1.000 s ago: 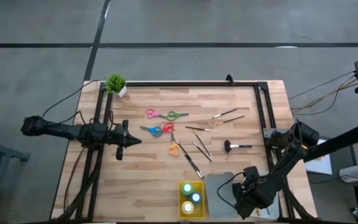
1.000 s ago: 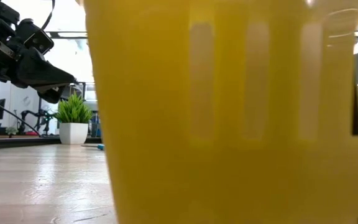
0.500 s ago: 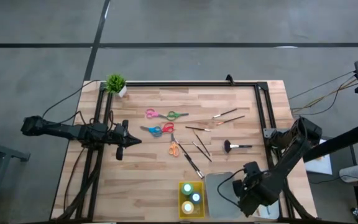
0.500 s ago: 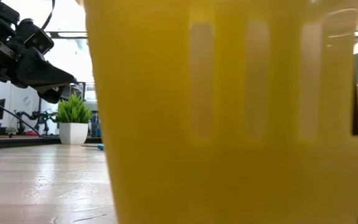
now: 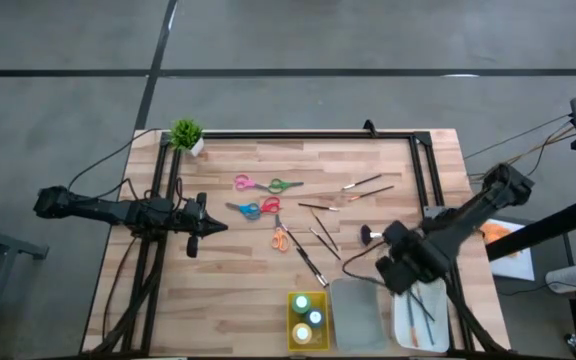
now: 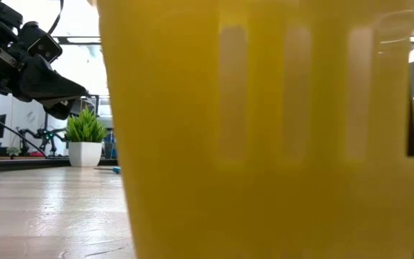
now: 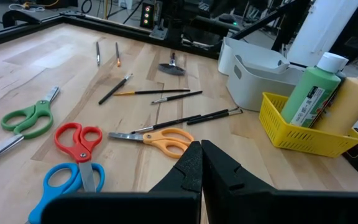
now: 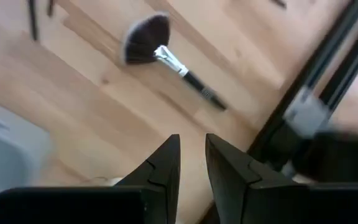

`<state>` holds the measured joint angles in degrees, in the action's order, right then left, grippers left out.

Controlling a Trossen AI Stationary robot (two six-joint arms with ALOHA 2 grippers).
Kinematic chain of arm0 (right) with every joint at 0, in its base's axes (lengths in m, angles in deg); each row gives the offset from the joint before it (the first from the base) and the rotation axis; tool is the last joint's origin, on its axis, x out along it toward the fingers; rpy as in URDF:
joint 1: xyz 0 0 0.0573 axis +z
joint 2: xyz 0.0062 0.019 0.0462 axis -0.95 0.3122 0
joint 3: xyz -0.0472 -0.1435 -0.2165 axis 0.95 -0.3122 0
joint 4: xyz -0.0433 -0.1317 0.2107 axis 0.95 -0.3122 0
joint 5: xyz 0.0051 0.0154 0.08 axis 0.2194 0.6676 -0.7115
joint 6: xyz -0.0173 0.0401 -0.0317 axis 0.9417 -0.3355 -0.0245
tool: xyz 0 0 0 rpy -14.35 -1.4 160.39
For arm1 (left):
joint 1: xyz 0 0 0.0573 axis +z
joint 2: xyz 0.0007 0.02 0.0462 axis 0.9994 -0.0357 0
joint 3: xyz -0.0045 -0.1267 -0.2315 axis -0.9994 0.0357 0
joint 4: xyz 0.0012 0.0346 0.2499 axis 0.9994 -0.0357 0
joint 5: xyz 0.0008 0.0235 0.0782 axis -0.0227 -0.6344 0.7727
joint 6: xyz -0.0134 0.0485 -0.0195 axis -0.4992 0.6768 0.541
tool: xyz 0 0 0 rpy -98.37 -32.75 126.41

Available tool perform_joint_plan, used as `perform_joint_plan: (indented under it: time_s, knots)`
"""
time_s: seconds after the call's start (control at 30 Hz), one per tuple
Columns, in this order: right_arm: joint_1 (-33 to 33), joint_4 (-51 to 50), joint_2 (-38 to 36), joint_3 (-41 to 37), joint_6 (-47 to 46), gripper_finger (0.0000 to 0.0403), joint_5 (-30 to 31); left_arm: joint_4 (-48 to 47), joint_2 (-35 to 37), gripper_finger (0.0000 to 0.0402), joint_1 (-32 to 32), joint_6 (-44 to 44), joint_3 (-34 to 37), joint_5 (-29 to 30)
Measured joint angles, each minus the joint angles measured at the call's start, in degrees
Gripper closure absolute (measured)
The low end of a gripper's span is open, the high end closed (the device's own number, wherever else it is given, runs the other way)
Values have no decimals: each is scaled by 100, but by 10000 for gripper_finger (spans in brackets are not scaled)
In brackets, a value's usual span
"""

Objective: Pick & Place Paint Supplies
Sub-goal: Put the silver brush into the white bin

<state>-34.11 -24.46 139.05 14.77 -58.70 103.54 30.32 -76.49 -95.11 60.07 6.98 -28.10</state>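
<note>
- Paint bottles sit in your yellow tray at the desk's near edge; brushes and scissors lie mid-desk.
- Right gripper: slightly parted, empty, above the fan brush, near the right edge.
- Left gripper: clenched, empty, by the left edge.

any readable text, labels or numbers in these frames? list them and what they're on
None can be read.
Green paint bottle: label with a dark printed block and small lines, too small and blurred to read.
Yellow paint bottle: no label shows.
Scissors, brushes, trays: no markings visible.
</note>
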Motion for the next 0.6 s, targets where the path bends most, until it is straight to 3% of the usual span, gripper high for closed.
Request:
perform_joint_plan:
  time_s: [0.17,0.33,0.6]
  knots:
    - [-1127,439,-182,-573,1782,330,-101,-1,0,401,0,0,0,-1]
    - [-2188,1083,-116,-1101,3362,330,-767,-1,-2,401,1,0,0,1]
    - [-3039,1623,258,-1640,4588,330,-1056,0,-1,401,1,0,0,-1]
